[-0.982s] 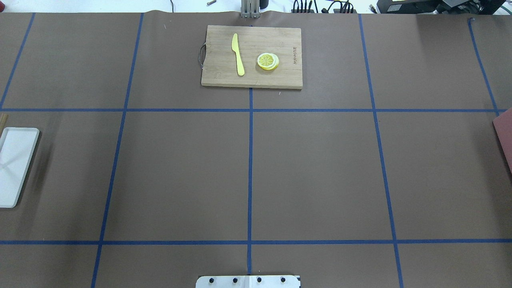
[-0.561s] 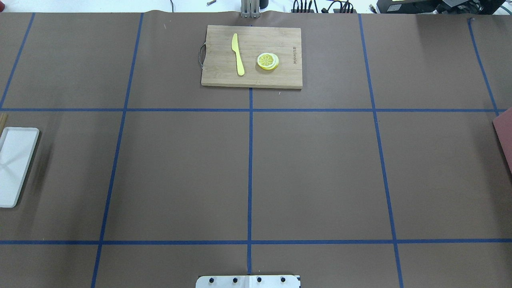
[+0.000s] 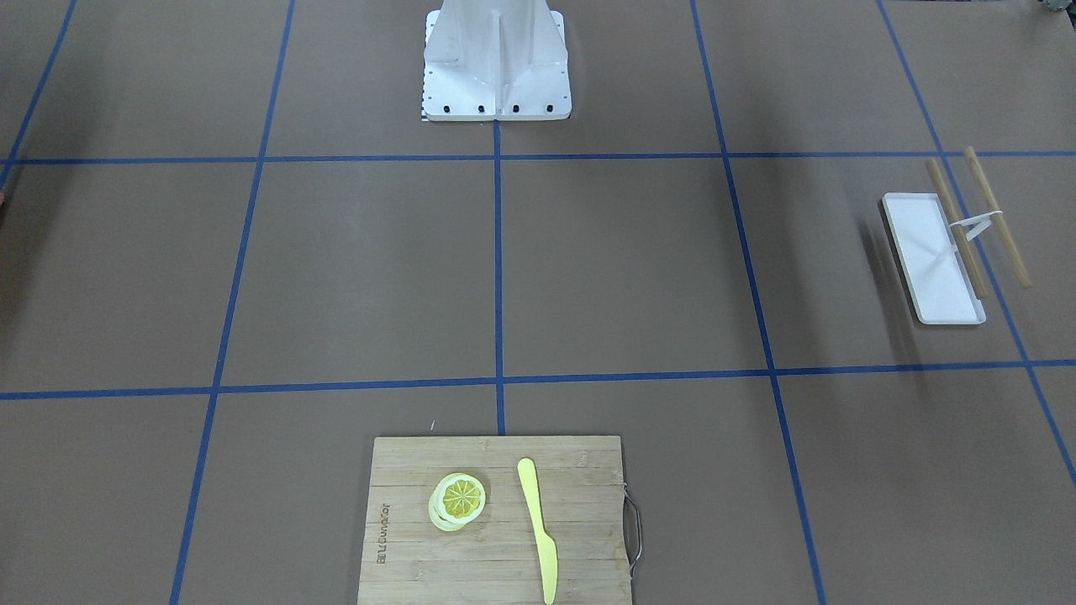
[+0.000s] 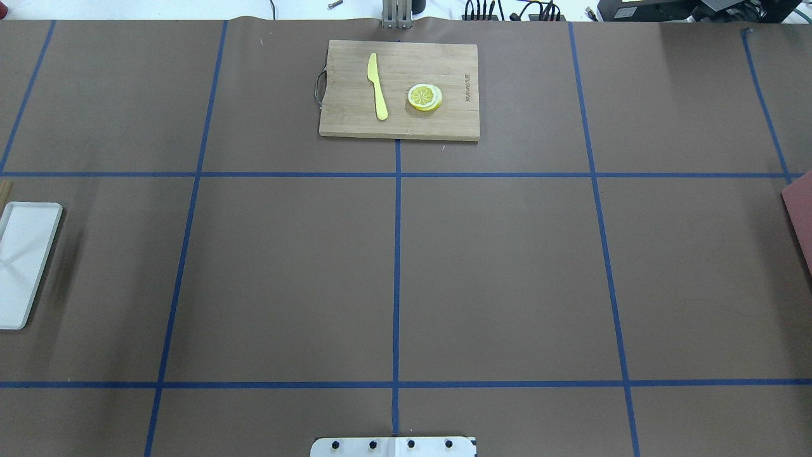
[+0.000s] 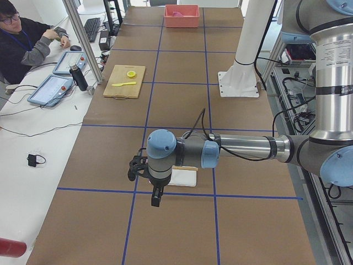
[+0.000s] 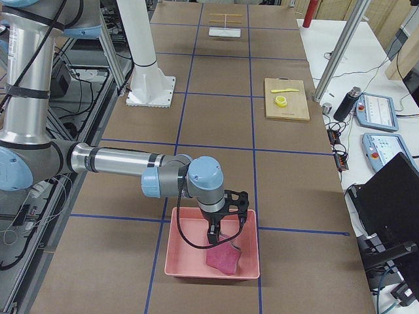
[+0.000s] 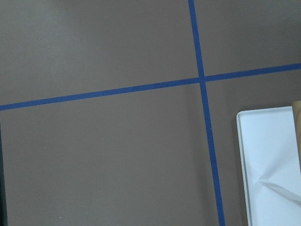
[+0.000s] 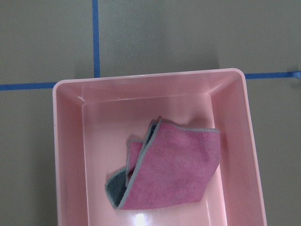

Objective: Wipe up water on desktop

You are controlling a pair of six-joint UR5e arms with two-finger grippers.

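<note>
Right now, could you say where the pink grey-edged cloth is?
Seen from the right wrist, the cloth lies inside the pink plastic tray on the brown desktop, at its right end.

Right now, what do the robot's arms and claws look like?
The left arm and right arm are shiny silver tubes with rounded light-blue joint caps. A thin black cable loops near each wrist. The left claw and right claw are black.

Overhead edges cut off white tray; also pink bin.
</note>
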